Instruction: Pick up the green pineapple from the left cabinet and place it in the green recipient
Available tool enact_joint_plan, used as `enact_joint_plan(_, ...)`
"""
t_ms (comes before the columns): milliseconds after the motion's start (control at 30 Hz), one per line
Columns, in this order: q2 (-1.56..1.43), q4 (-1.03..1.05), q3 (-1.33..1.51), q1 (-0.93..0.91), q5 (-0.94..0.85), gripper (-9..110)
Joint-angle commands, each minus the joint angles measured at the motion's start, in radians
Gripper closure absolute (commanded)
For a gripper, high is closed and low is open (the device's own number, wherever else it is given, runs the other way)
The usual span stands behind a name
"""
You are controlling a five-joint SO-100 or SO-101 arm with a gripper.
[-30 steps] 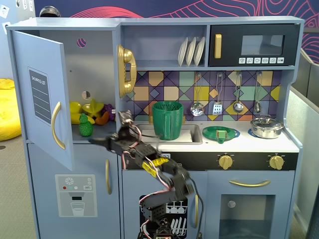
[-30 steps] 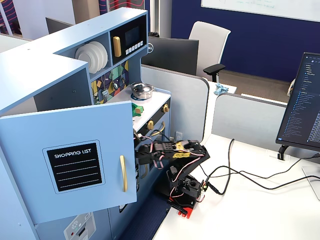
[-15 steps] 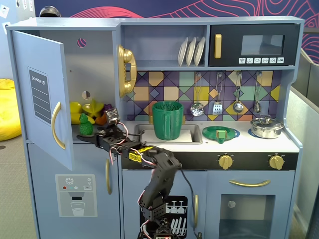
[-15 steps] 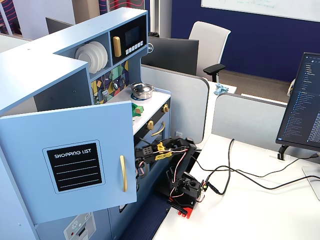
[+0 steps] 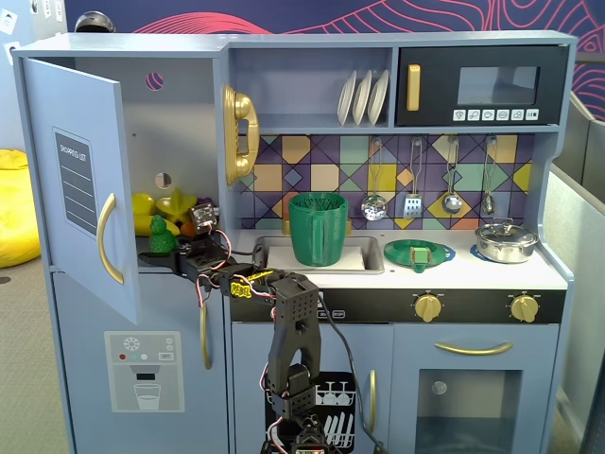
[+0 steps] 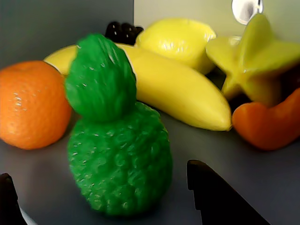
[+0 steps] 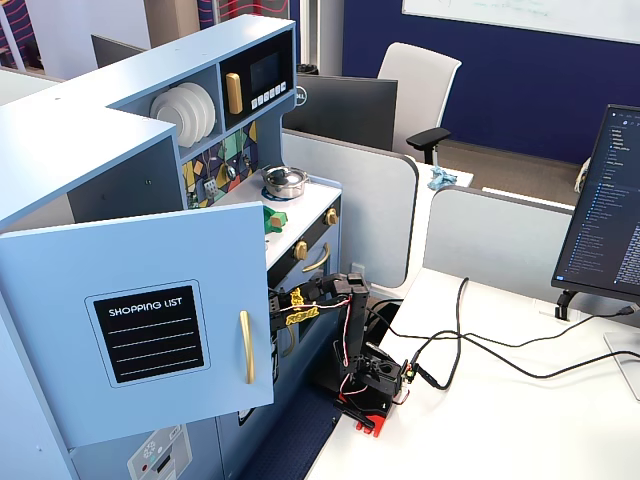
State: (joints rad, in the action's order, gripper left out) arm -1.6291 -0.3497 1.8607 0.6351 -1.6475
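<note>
The green pineapple [image 6: 117, 154] stands upright on the floor of the left cabinet [image 5: 180, 132], whose door [image 5: 80, 180] with the shopping-list panel is swung open. In a fixed view the pineapple [image 5: 161, 234] is near the cabinet's front edge. My gripper [image 6: 99, 169] is open, with one black finger [image 6: 220, 197] to the pineapple's right and the other [image 6: 7, 201] at the far left; neither touches it. In a fixed view the gripper [image 5: 159, 255] reaches into the cabinet. The green recipient [image 5: 319, 229] stands in the sink, right of the cabinet.
Behind the pineapple lie an orange [image 6: 33, 105], a banana [image 6: 178, 89], a lemon [image 6: 176, 40], a star fruit [image 6: 255, 58], an orange piece [image 6: 269, 124] and dark berries [image 6: 122, 32]. A flat green dish [image 5: 418, 253] and a steel pot [image 5: 506, 241] sit on the counter.
</note>
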Motion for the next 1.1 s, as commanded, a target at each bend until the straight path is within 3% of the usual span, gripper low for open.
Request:
enact_joint_plan(0, 0.028, -0.037, -0.115, -0.041, 0.011, 59)
enact_joint_plan(267, 0.137, -0.055, -0.225, -0.032, 0.006, 60)
enact_joint_plan(333, 0.158, -0.066, -0.238, -0.029, 0.006, 66)
enact_joint_plan(533, 0.193, -0.075, -0.236, -0.005, -0.055, 99)
enact_joint_plan(700, 0.186, -0.077, -0.224, 0.015, -0.069, 101)
enact_joint_plan(867, -0.023, -0.132, -0.089, 0.083, -0.163, 101)
enact_joint_plan(1067, -0.554, 0.101, 0.230, 0.184, -0.374, 101)
